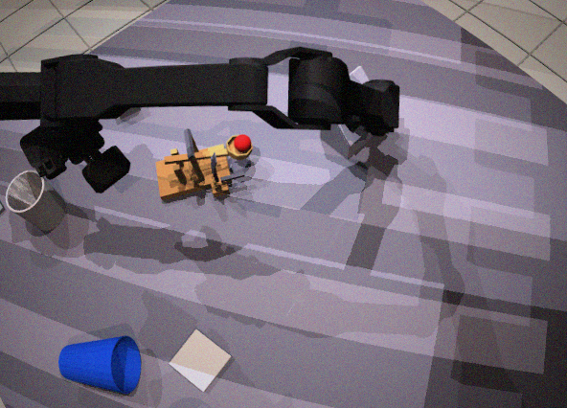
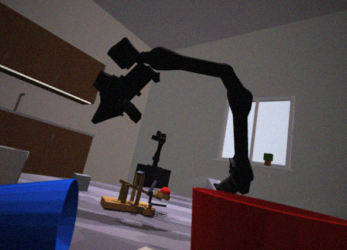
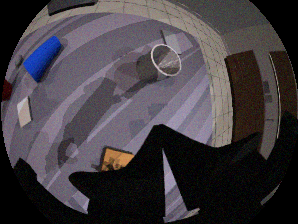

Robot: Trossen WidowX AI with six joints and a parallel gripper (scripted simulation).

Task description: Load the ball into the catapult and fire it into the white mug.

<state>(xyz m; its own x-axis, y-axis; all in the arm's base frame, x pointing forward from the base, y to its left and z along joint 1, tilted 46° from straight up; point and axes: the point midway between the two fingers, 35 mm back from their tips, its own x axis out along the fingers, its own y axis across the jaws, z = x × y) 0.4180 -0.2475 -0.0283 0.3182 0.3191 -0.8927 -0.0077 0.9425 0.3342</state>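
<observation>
The red ball (image 1: 242,143) (image 2: 165,191) rests in the cup at the end of the catapult's throwing arm. The orange wooden catapult (image 1: 182,186) (image 2: 117,204) (image 3: 119,154) stands on the floor; in the wrist view my fingers hide most of it. The white mug (image 1: 50,214) (image 3: 146,66) stands upright at the left in the top view, its open rim up, and is cut by the left edge in the exterior view. My gripper (image 2: 94,122) (image 3: 158,129) is shut and empty, raised high above the floor, its tips clear of catapult and ball.
A blue cup (image 1: 88,363) (image 2: 32,212) (image 3: 42,59) lies on its side near a pale square tile (image 1: 203,358) (image 3: 24,113). A large red container (image 2: 264,221) fills the exterior view's lower right. A grey block (image 2: 82,182) stands behind the catapult. My arm stretches above the catapult's far side.
</observation>
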